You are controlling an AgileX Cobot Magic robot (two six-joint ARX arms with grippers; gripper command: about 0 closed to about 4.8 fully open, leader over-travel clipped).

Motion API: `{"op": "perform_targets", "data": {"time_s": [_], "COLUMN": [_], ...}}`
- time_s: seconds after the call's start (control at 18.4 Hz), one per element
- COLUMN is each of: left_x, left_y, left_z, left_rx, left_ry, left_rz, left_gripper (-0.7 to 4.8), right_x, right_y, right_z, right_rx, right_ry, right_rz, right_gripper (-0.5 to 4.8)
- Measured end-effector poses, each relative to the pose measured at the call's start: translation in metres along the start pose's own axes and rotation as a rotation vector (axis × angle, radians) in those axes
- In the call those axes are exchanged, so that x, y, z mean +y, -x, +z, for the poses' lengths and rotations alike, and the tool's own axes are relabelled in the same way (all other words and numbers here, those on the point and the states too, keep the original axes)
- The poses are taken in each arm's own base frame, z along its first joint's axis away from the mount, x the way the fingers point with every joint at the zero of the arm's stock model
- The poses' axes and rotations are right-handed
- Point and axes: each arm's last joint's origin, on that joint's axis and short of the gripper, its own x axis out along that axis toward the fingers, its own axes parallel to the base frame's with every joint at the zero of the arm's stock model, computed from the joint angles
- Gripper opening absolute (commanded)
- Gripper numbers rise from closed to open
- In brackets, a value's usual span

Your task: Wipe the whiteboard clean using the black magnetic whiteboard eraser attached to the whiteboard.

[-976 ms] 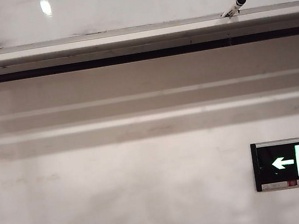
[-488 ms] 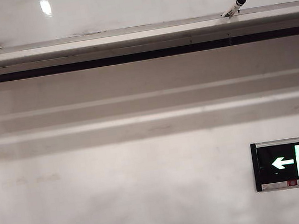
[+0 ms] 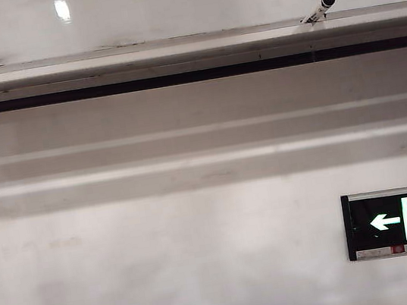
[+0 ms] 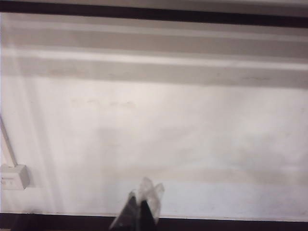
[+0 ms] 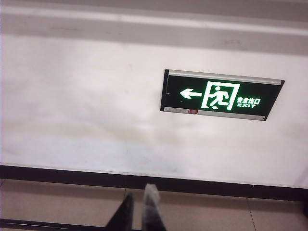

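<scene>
My left hand (image 4: 140,204) hangs before the bare wall, fingers together, holding nothing. My right hand (image 5: 139,211) is likewise closed and empty, its tips over the floor strip below the wall, with the lit exit sign (image 5: 221,96) above and to the right. The whiteboard (image 3: 182,6) sits high, its grey rail (image 3: 173,53) carrying a marker (image 3: 320,8) at right.

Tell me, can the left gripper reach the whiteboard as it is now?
Probably not yet: the left gripper faces the wall low down, while the whiteboard sits high above its rail.
</scene>
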Motion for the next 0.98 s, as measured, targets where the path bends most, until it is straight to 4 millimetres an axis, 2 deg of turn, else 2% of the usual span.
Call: {"op": "perform_targets", "data": {"time_s": [0.11,0.27,0.49,0.87,0.98], "left_x": [0.0,0.0,0.0,0.0,0.0], "left_y": [0.0,0.0,0.0,0.0,0.0], "left_z": [0.0,0.0,0.0,0.0,0.0], "left_rx": [0.0,0.0,0.001,0.001,0.001], "left_ry": [0.0,0.0,0.0,0.0,0.0], "left_rz": [0.0,0.0,0.001,0.0,0.0], "left_gripper": [-0.05,-0.05,-0.05,-0.05,-0.05], "right_x": [0.0,-0.002,-0.003,-0.006,-0.008], "right_y": [0.0,-0.004,-0.012,-0.012,-0.012], "right_z": [-0.001,-0.015,-0.027,-0.024,-0.024], "right_rx": [-0.002,0.001,-0.097,-0.145,-0.148], "right_ry": [0.0,-0.005,-0.02,-0.027,-0.032], "right_rz": [-0.001,-0.014,0.071,0.019,-0.051], "right_gripper": [0.32,0.32,0.32,0.32,0.32]}}
